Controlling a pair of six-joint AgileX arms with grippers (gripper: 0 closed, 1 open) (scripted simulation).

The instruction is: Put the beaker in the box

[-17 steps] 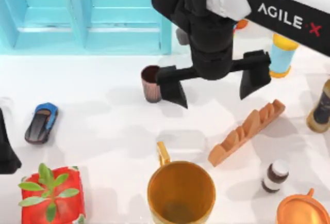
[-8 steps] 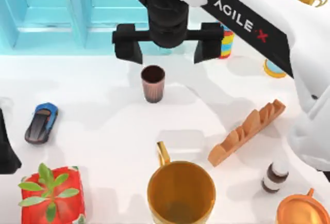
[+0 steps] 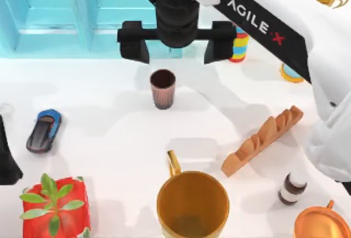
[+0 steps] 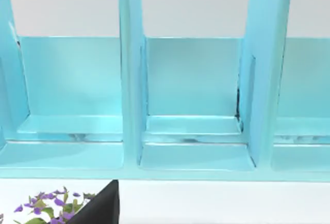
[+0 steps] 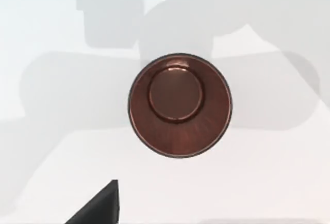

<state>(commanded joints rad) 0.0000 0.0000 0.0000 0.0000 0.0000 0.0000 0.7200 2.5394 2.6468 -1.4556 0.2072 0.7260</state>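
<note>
1. Brown ribbed tapered beaker stands upright on the white table, near the pale-blue compartmented box.
2. Right gripper hovers above it, fingers spread wide, holding nothing; an off-centre descent could topple the beaker.
3. One beaker, one box, one golden handled mug.

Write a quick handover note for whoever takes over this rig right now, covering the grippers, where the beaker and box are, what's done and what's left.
Right gripper: jaws open wide, raised above the beaker, holding nothing.
Left gripper: parked at the table's left edge, idle.
Beaker: upright on the white table, free of both grippers; the right wrist view looks straight down into it.
Box: light blue, with compartments, at the back left of the table.
Done: the right arm is lined up over the beaker.
Left: lower, grip the beaker, carry it to the box, release it inside.
</note>
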